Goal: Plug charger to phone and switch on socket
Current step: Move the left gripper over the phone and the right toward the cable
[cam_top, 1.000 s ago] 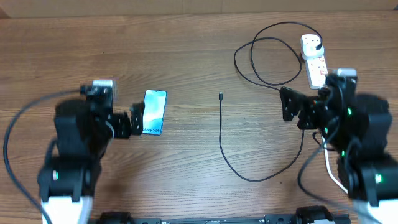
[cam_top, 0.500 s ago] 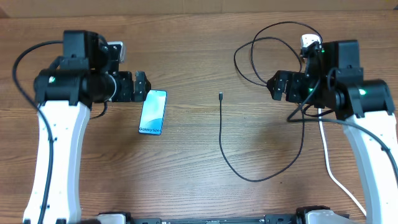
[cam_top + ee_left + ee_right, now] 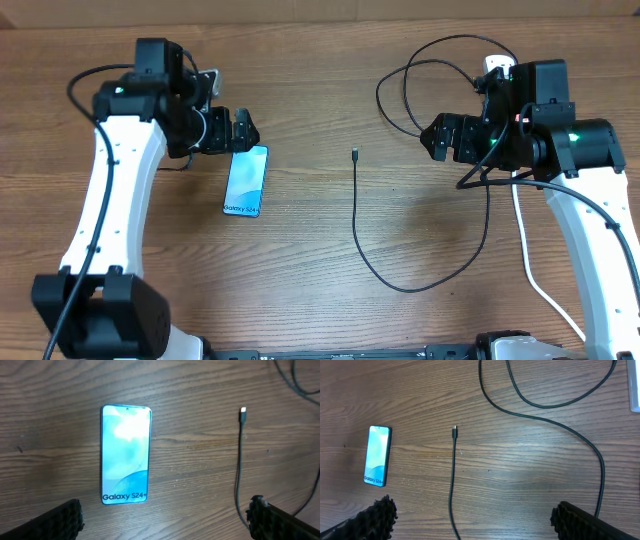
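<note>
The phone point(image 3: 246, 181) lies flat at the left with its light-blue screen up, and shows in both wrist views point(image 3: 126, 454) point(image 3: 376, 455). My left gripper point(image 3: 240, 133) hovers open just past the phone's far end; nothing is between its fingers point(image 3: 165, 520). The charger's thin black cable point(image 3: 356, 220) runs from a small connector tip point(image 3: 355, 153) point(image 3: 243, 410) point(image 3: 454, 427) at mid-table, curves right and loops up to the socket point(image 3: 497, 66). The right arm covers most of the socket. My right gripper point(image 3: 440, 140) is open above the cable, empty point(image 3: 475, 517).
A thick white cord point(image 3: 530, 270) trails from the socket toward the front right edge. The cable's loops point(image 3: 430, 95) lie at the back right. A white edge of the socket point(image 3: 635, 390) shows at the right of the right wrist view.
Both arms have swung down and forward from the table's front. The left gripper now sits beyond the phone's far end, and the right gripper is up near the socket.
</note>
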Robot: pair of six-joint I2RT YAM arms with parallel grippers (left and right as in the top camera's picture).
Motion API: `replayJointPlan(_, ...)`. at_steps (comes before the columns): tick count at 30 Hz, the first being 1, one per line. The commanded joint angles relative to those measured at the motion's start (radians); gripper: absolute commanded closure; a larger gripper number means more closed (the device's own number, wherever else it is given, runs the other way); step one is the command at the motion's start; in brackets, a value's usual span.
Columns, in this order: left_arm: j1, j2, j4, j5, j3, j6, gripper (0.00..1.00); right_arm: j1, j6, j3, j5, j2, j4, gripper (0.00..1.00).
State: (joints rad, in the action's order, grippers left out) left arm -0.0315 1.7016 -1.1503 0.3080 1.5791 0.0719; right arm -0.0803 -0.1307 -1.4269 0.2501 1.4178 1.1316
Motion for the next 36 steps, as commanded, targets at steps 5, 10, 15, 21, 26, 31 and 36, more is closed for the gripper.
replayJointPlan(5, -0.132, 0.138, -0.002, -0.238, 0.022, 0.010, 0.00, -0.004, 0.002, -0.027, 0.006, -0.002, -0.005, 0.00)
replayJointPlan(10, -0.172, 0.241, -0.008, -0.301, 0.021, 0.010, 0.00, -0.004, 0.002, -0.026, 0.005, -0.002, -0.004, 0.00)
replayJointPlan(15, -0.170, 0.319, -0.010, -0.352, 0.020, 0.011, 0.01, -0.003, 0.002, -0.026, -0.010, -0.002, -0.004, 0.00)
replayJointPlan(21, -0.170, 0.352, 0.006, -0.367, 0.018, 0.052, 0.00, -0.003, 0.002, -0.026, -0.013, -0.002, -0.011, 0.00)
replayJointPlan(26, -0.170, 0.352, 0.036, -0.367, -0.008, 0.075, 0.00, -0.004, 0.002, -0.026, -0.013, -0.002, -0.016, 0.00)
replayJointPlan(31, -0.167, 0.352, 0.068, -0.366, -0.053, 0.075, 0.01, -0.004, 0.002, -0.026, -0.013, -0.002, -0.016, 0.00)
replayJointPlan(36, -0.168, 0.351, 0.064, -0.331, -0.049, 0.101, 0.28, -0.004, 0.002, -0.026, -0.013, -0.002, -0.023, 0.00)
